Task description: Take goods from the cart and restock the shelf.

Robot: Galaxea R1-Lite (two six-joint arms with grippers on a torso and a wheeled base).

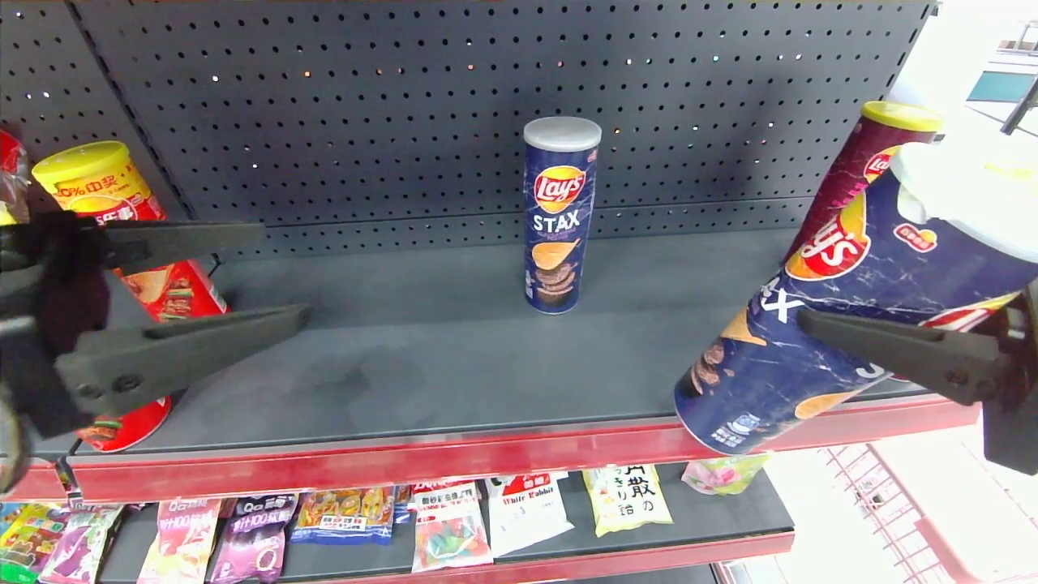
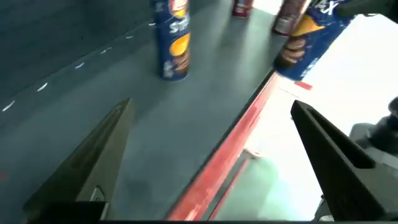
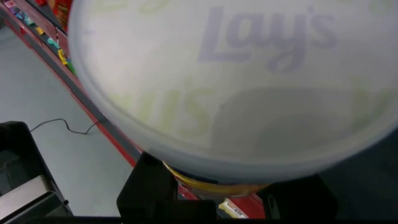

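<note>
R gripper (image 1: 859,300) clamping glossy blue cylindrical can (image 1: 754,381), lid (image 1: 973,195) prob. plastic, L gripper (image 1: 284,273) wide

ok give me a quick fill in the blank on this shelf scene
1. The right tool is shut on a blue can that is ____, not upright.
2. The left tool is ____ and holds nothing.
3. The red can by it has a ____ lid.
4. The shelf has a front edge coloured ____.
Missing: tilted; open; yellow; red.
</note>
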